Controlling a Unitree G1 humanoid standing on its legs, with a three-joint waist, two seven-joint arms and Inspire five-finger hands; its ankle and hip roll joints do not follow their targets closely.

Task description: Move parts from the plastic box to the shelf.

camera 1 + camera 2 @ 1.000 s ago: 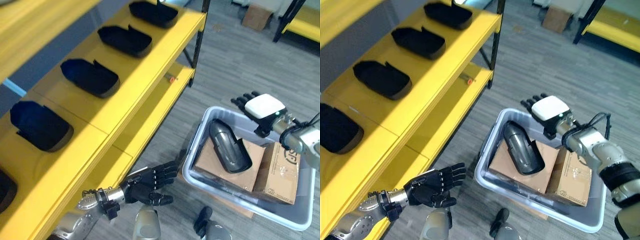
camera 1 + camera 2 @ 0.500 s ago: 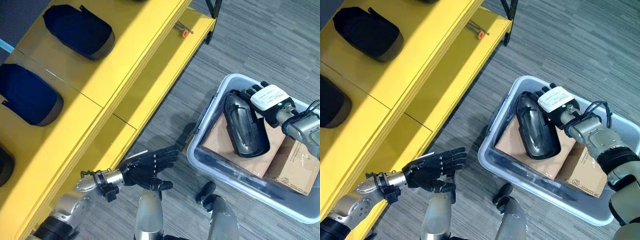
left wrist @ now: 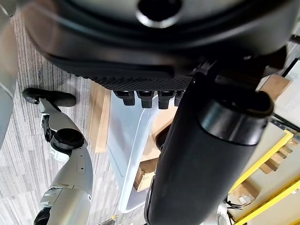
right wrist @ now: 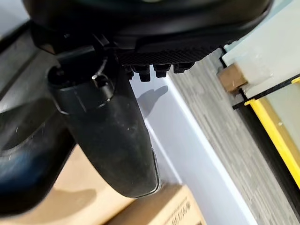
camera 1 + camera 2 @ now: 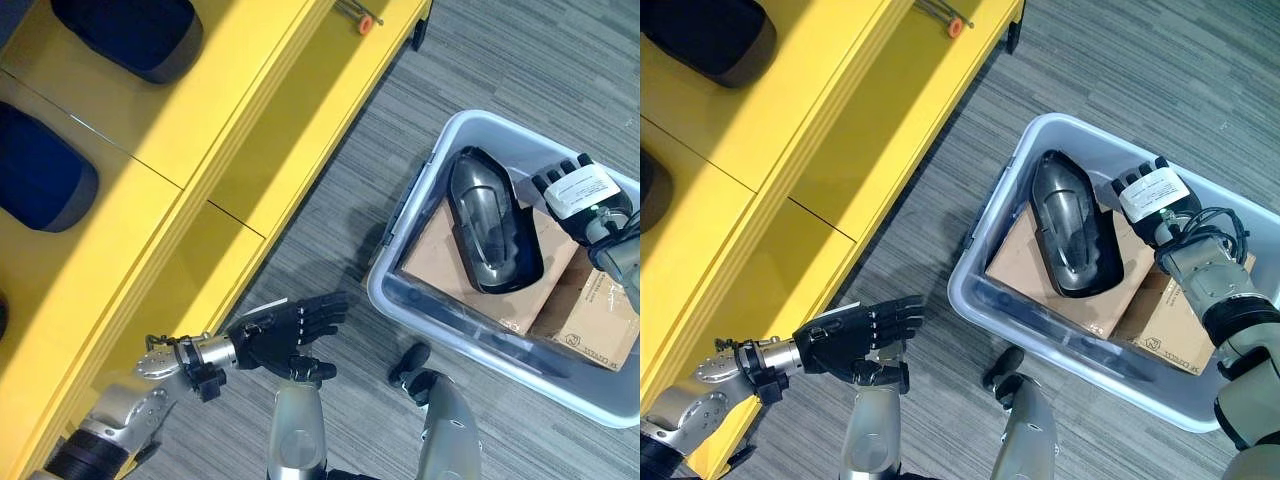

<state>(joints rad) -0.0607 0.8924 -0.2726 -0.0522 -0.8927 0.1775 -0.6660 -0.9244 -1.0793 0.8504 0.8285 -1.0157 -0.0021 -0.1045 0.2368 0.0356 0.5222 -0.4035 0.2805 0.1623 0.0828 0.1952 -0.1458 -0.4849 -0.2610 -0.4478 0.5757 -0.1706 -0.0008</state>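
While the left hand [image 5: 285,330] just hangs low over the grey floor beside the yellow metal shelf [image 5: 200,150], fingers loosely spread and holding nothing, the action's further out: a glossy black curved plastic part [image 5: 492,233] lies on brown cardboard boxes [image 5: 470,275] inside the pale grey plastic box [image 5: 420,300]. The right hand [image 5: 580,195] hovers just beside it, fingers straight, not gripping. More dark parts [image 5: 40,170] sit on the shelf.
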